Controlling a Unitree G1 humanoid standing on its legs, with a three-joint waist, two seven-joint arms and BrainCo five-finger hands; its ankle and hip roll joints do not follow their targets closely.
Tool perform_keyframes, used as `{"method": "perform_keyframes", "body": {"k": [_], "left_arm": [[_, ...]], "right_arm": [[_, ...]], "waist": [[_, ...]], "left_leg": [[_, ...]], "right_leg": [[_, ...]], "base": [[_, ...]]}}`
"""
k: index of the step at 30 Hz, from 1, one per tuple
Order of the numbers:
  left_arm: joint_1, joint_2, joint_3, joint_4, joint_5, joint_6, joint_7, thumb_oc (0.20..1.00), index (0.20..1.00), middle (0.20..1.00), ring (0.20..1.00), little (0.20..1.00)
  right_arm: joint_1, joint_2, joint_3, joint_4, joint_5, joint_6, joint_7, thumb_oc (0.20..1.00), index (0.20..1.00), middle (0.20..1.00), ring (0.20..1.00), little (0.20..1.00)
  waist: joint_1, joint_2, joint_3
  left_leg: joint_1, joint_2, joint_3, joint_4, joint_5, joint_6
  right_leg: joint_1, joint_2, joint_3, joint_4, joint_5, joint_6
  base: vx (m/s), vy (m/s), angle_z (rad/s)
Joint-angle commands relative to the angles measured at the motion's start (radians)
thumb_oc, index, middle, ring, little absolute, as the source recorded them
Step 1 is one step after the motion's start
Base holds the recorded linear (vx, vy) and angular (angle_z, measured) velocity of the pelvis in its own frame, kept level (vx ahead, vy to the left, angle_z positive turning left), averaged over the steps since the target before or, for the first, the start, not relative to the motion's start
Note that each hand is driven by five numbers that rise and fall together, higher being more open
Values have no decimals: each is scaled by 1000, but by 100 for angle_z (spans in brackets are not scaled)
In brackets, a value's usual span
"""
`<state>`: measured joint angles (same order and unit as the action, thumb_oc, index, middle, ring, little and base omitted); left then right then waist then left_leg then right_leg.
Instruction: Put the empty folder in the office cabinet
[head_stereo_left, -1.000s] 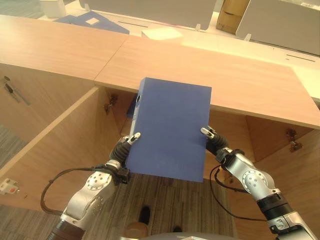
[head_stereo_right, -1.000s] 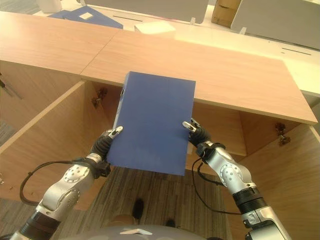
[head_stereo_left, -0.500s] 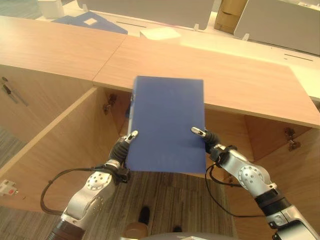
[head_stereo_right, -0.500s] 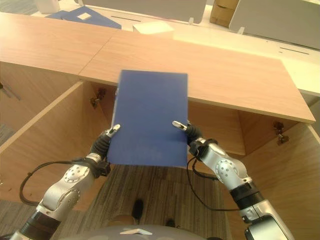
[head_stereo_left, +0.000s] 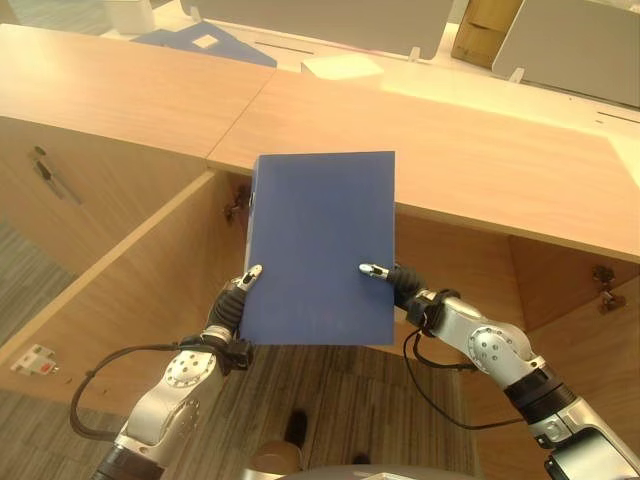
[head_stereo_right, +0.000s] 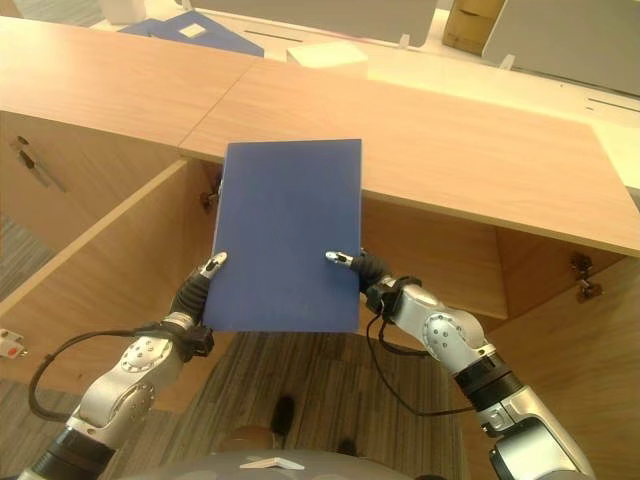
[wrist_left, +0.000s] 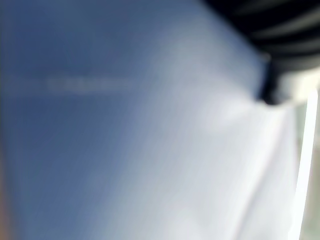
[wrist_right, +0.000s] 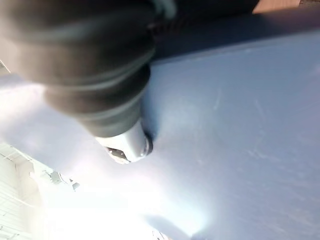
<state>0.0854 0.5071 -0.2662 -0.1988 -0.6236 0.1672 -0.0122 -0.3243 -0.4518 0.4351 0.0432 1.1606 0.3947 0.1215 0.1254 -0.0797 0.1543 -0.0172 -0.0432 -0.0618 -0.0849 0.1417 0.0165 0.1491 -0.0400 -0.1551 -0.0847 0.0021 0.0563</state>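
Observation:
I hold a blue folder (head_stereo_left: 320, 245) flat and face-up between both hands, in front of the open office cabinet (head_stereo_left: 455, 265). My left hand (head_stereo_left: 232, 310) grips its lower left corner, thumb on the cover and fingers hidden beneath. My right hand (head_stereo_left: 405, 290) is closing on the lower right edge, thumb tip on the cover. The folder's far edge overlaps the cabinet's wooden top (head_stereo_left: 480, 160). The cover (wrist_left: 100, 125) lies close under the left wrist. In the right wrist view a thumb (wrist_right: 122, 145) presses on the cover (wrist_right: 240, 125).
The cabinet's left door (head_stereo_left: 130, 270) swings open toward me and the right door (head_stereo_left: 590, 340) stands open at the right. A closed door with a handle (head_stereo_left: 45, 175) lies further left. More blue folders (head_stereo_left: 215, 45), white paper (head_stereo_left: 340, 65) and a cardboard box (head_stereo_left: 480, 25) sit on the desk behind.
The folder has turned from slanted to square and shifted slightly left. My right hand slid leftward, further in over its right edge. The camera has shifted a little as well.

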Motion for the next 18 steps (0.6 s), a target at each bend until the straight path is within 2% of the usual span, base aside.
{"method": "perform_keyframes", "body": {"k": [1,3,4,5,7,8,9,12,18], "left_arm": [[-37,6,-98,-28,-7,-6,-40,200,200,200,200,200],[-40,3,-107,-29,-10,4,-21,216,216,216,216,216],[-40,1,-110,-27,-22,-2,20,809,809,809,809,809],[-41,0,-109,-22,-27,-13,32,1000,1000,1000,1000,1000],[-40,-4,-103,-15,-14,-31,65,1000,1000,1000,1000,1000],[-31,-4,-91,-11,-14,-51,101,1000,1000,1000,1000,1000],[-31,-4,-91,-11,-14,-51,101,1000,1000,1000,1000,1000],[11,-2,-33,11,4,-85,179,1000,1000,1000,1000,1000],[78,11,55,48,40,-97,203,1000,1000,1000,1000,1000]], "right_arm": [[-31,94,119,-93,69,-5,74,200,200,200,200,200],[-25,100,122,-81,59,9,76,200,200,200,200,200],[-15,99,122,-73,50,22,85,200,200,200,200,200],[-8,96,120,-66,41,40,96,200,200,200,200,200],[4,92,119,-46,19,80,132,200,200,200,200,200],[23,80,116,-32,-1,125,179,200,200,200,200,200],[23,80,116,-32,-1,125,179,200,200,200,200,200],[90,41,131,-25,-56,192,287,200,200,200,200,200],[155,-2,125,4,-137,224,411,200,200,200,200,200]], "waist": [[4,-12,-48],[1,-12,-46],[-1,-11,-44],[-2,-12,-44],[-2,-14,-44],[0,-18,-43],[0,-18,-43],[9,-28,-39],[29,-42,-32]], "left_leg": [[75,-31,36,-2,-168,39],[76,-30,38,-2,-168,39],[76,-30,39,-2,-168,40],[76,-30,40,-2,-169,40],[76,-30,41,-2,-168,40],[75,-30,39,-2,-169,38],[75,-30,39,-2,-169,38],[71,-28,33,-2,-165,34],[66,-28,19,-2,-157,28]], "right_leg": [[-74,-16,-12,-2,75,69],[-77,-16,-7,1,76,70],[-78,-16,-8,3,75,70],[-78,-17,-7,3,75,71],[-79,-17,-6,3,76,71],[-78,-16,-9,2,76,71],[-78,-16,-9,2,76,71],[-77,-15,-15,-1,79,71],[-72,-12,-26,-3,79,70]], "base": [[0,0,0],[0,0,0],[0,0,0],[0,0,0],[0,0,0],[0,0,0],[-1,-30,0],[-10,-48,1],[-13,-38,5]]}}
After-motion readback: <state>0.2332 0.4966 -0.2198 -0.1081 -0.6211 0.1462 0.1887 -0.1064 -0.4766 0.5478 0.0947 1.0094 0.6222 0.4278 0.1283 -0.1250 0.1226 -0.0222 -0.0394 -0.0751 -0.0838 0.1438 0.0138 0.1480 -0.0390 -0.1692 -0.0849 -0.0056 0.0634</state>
